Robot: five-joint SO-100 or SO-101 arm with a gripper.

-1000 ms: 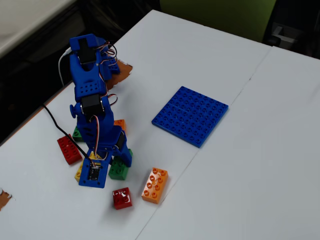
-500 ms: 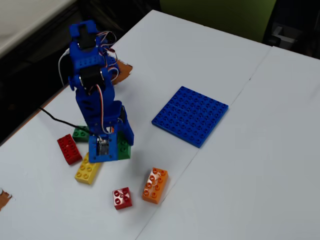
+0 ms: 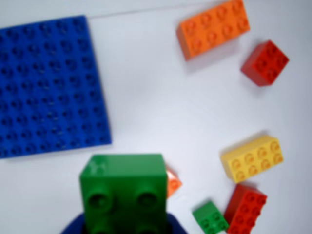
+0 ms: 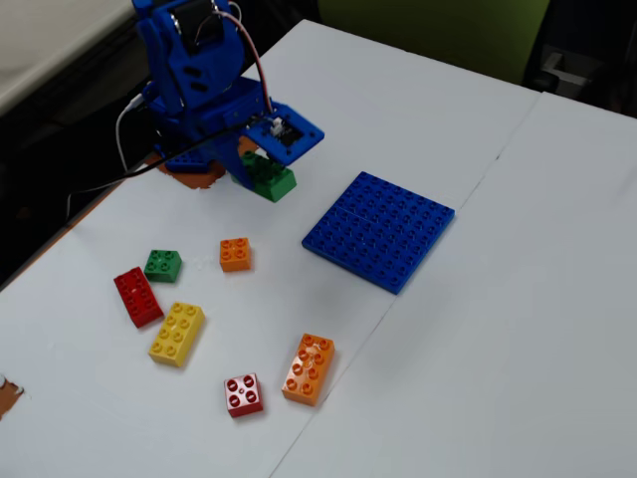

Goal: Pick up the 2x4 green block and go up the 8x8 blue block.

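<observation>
The 2x4 green block fills the bottom of the wrist view, held between the blue jaws of my gripper. In the fixed view the gripper is at the upper left, shut on the green block, which hangs well above the table. The 8x8 blue block lies flat at the upper left of the wrist view. In the fixed view it lies to the right of the gripper, apart from it.
Loose bricks lie on the white table: an orange 2x4, a red 2x2, a yellow 2x4, a red 2x4, a small green brick and a small orange brick. The table's left edge is near the arm.
</observation>
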